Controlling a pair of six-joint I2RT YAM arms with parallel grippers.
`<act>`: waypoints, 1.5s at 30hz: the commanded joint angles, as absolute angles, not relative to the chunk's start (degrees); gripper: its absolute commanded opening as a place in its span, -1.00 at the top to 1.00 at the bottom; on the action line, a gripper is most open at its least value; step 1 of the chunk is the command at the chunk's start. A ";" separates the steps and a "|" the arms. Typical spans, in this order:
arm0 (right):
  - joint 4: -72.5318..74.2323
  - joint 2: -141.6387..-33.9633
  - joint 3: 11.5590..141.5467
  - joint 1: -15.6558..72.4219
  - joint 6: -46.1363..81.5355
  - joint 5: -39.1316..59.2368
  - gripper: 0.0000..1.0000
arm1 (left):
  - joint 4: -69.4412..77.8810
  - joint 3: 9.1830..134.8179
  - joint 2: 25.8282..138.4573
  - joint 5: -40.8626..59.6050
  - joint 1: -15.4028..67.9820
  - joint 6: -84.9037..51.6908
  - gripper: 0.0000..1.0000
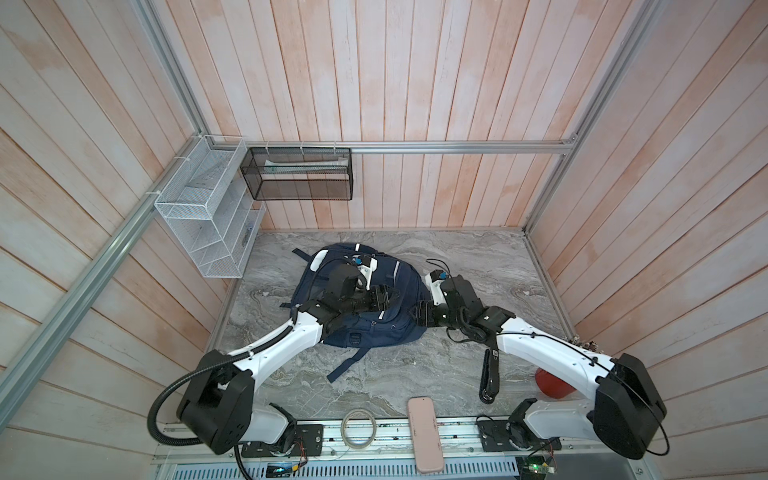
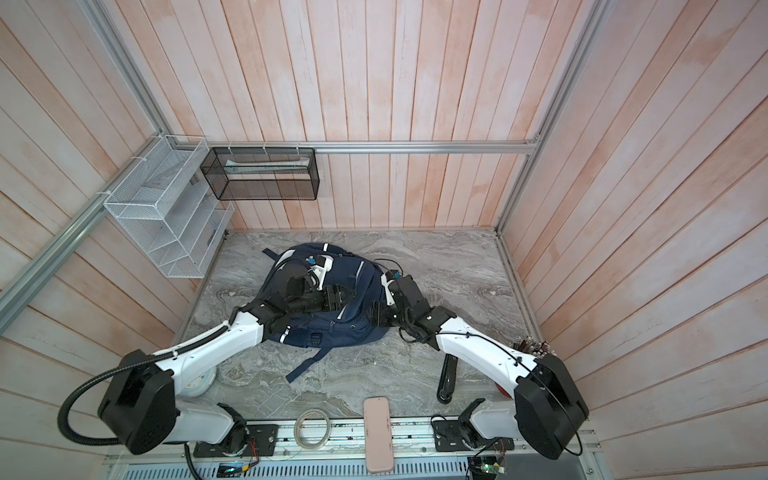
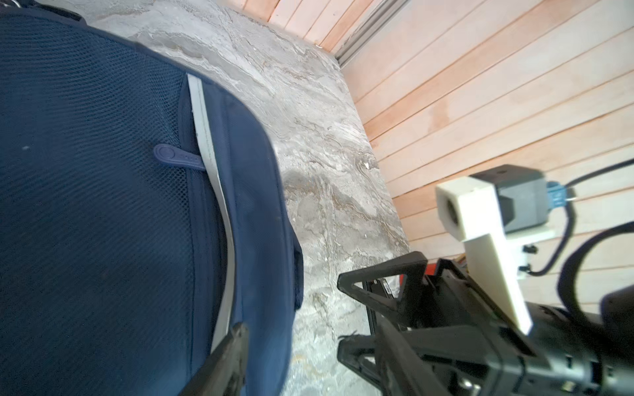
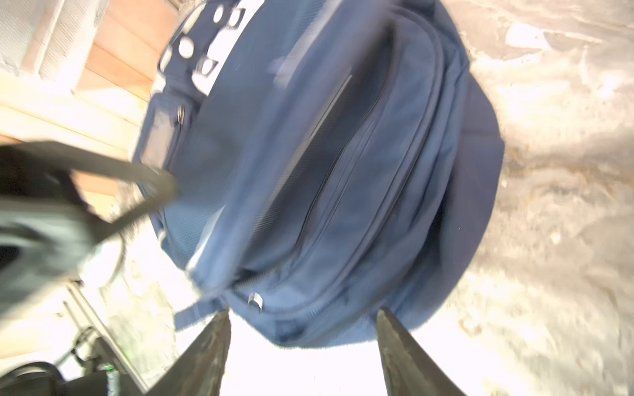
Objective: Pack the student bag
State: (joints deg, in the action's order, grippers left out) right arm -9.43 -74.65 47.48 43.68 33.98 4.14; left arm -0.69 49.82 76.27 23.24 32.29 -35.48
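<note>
**Bag flat on table, both grippers spread**

The bag [image 1: 395,328] lies flat in the middle of the table [image 1: 498,257], with a strap [image 1: 345,365] trailing toward the front edge. The left gripper [image 1: 388,299] hangs over the bag's upper face, toward its right half. Its jaws look parted, with nothing between them. In the left wrist view one finger [image 3: 236,346] sits close beside the bag's white stripe [image 3: 206,137]. The right gripper [image 4: 303,312] is at the bag's right edge, low over the table and pointing at the bag. Its jaws stand wide apart and hold nothing, and the bag's rim lies just at their tips. The right wrist view is blurred.
</note>
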 commanded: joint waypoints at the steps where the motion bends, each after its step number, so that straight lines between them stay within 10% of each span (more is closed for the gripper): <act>1: -9.61 -75.33 45.26 50.77 36.85 -6.79 -0.36 | -3.15 45.03 69.19 19.71 31.17 -35.48 -0.35; 15: -7.47 -95.29 61.17 63.32 40.95 -18.36 -0.24 | 10.19 31.45 70.04 17.94 24.26 -40.70 -0.55; 24: -7.50 -100.68 63.87 63.92 41.50 -23.07 -0.07 | 12.35 32.61 72.47 19.77 23.99 -41.11 0.70; 34: -11.24 -102.53 65.61 63.97 40.78 -24.64 0.84 | 12.69 31.20 73.39 20.59 23.17 -41.13 0.83; 45: -7.50 -87.78 47.91 53.49 30.07 -15.25 0.94 | 13.02 30.78 75.47 19.45 20.85 -39.29 1.00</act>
State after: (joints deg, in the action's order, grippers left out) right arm -6.31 -90.52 51.33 57.76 36.10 -18.02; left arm 10.11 31.68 74.32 21.10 22.02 -41.58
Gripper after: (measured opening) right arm 0.069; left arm 0.075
